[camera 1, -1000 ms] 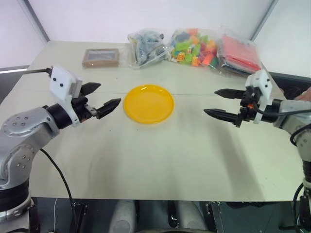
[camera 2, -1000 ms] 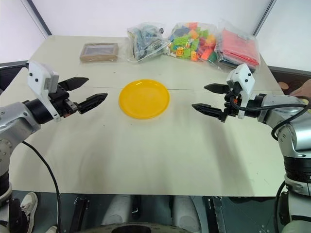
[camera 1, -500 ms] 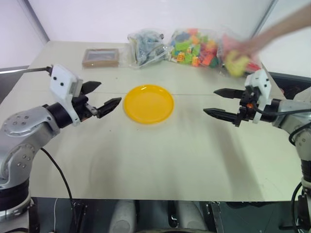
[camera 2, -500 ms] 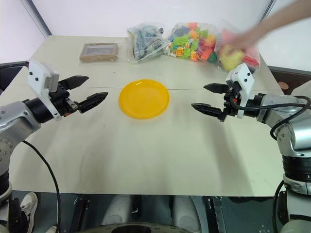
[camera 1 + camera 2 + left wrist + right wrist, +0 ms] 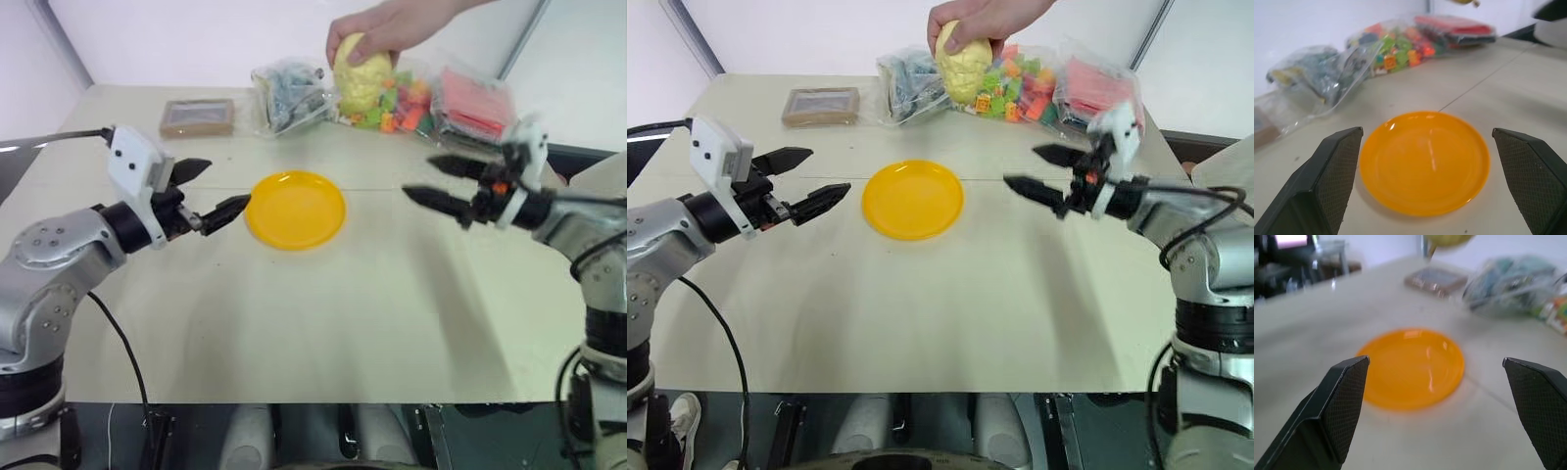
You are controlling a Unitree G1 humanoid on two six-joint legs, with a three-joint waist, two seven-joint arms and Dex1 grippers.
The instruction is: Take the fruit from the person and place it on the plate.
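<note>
The fruit (image 5: 361,70) hangs in the person's hand (image 5: 387,27), high over the far side of the tabletop (image 5: 323,304), above the bags and beyond the plate (image 5: 295,209). Both claws are spread and empty: the left claw (image 5: 211,192) just beside the plate, the right claw (image 5: 439,182) nearer the fruit but below it. Risks: the bumpy, roundish fruit may slip from a two-finger pinch, or the fingers may catch the hand. Count: one fruit, one plate, one hand, two claws, three bags, one flat brown box (image 5: 199,116).
</note>
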